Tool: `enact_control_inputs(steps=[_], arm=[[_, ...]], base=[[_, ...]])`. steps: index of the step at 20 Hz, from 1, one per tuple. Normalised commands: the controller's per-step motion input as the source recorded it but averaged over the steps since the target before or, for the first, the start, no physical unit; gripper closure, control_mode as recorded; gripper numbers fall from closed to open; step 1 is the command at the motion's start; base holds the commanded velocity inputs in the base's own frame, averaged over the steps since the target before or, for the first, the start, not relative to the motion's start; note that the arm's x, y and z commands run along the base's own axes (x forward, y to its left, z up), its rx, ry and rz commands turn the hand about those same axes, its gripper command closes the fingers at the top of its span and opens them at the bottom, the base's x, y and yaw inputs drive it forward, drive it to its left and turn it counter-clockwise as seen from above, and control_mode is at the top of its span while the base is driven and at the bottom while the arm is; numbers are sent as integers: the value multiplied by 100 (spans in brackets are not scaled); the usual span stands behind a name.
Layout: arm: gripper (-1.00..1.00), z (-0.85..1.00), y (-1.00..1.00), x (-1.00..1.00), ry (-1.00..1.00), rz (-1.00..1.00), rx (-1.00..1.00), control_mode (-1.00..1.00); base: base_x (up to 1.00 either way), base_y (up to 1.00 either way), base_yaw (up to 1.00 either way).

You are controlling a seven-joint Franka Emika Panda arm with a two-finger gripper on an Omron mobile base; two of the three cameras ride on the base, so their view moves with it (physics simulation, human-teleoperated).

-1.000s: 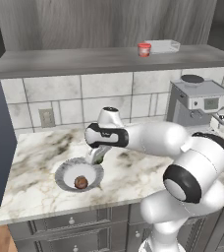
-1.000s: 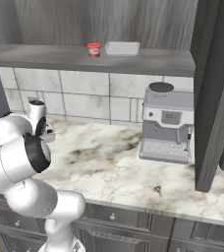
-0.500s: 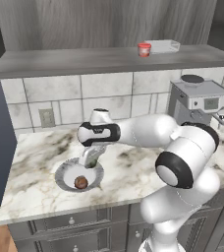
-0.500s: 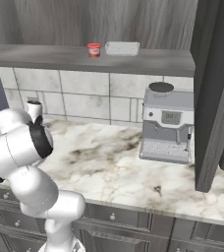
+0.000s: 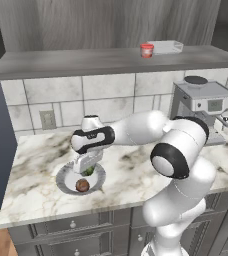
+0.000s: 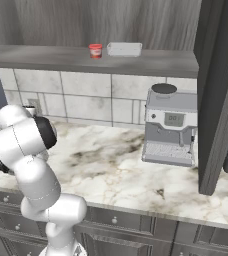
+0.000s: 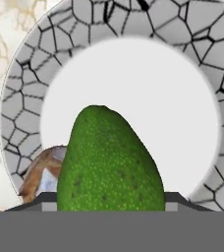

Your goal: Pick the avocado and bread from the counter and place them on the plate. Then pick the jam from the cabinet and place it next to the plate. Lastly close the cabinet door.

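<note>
on the left of the marble desk (image 5: pixel 41 190) sits one plate (image 5: pixel 65 181), with one bread (image 5: pixel 82 186) bun lying on it at about six o'clock. the hand (image 5: pixel 87 167) hangs over the plate's middle, pinching one avocado (image 7: pixel 109 162); in the hand view the fruit fills the space between the tips, with the plate's white centre behind it and the bread peeking at eight o'clock. whether the avocado already touches the dish is hard to tell from these angles. to finish this step well, i would lower until the fruit rests on the white centre, clear of the bread, then part the tips and lift straight up so nothing rolls off. further right, one jam (image 5: pixel 146 50) jar waits on the cabinet shelf beside one white tray (image 5: pixel 166 47), and one coffee machine (image 5: pixel 203 107) stands at three o'clock.
</note>
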Motion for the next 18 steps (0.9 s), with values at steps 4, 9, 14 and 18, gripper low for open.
enact_control_inputs(steps=[4,9,14,18], arm=[[100,-24,0,0,4,0,-8,-100],[100,-14,0,3,5,0,-4,-100],[100,-6,0,12,6,0,-1,-100],[100,-7,0,9,6,0,0,-100]], base=[[0,0,0],[0,0,0],[0,0,0],[0,0,0]])
